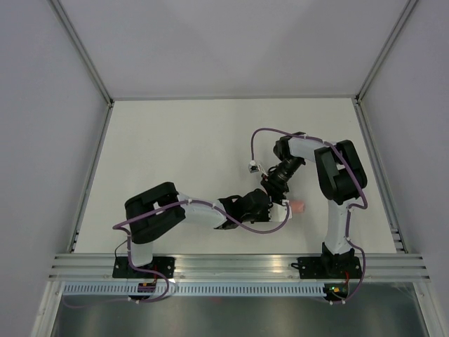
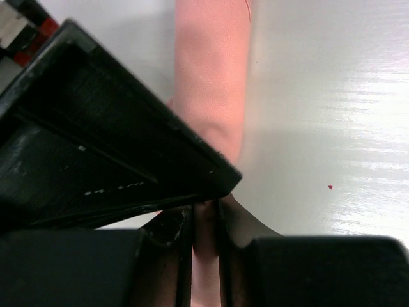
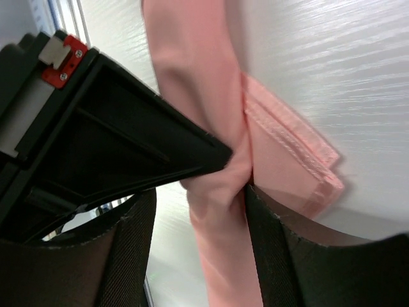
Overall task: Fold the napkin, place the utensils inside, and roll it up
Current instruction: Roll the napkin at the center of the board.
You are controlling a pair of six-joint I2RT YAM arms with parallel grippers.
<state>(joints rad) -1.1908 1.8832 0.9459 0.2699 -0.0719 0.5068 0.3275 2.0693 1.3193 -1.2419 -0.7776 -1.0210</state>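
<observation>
The napkin (image 1: pixel 300 206) is rolled into a narrow salmon-pink bundle near the table's front right, and only its end shows from above. In the left wrist view the roll (image 2: pixel 211 77) runs away from my left gripper (image 2: pixel 206 216), whose jaws are shut on it. My right gripper (image 3: pixel 197 203) stands open around the roll (image 3: pixel 192 77): the cloth touches its right finger (image 3: pixel 268 243), with a gap on the left. A loose hemmed flap (image 3: pixel 294 160) lies flat beside the roll. Both grippers (image 1: pixel 270 200) meet over the napkin. The utensils are hidden.
The white table (image 1: pixel 196 140) is walled by grey panels on three sides, with an aluminium rail (image 1: pixel 238 265) along the near edge. The other arm's black body fills the upper left of each wrist view. A tiny red speck (image 2: pixel 330 187) lies on the table.
</observation>
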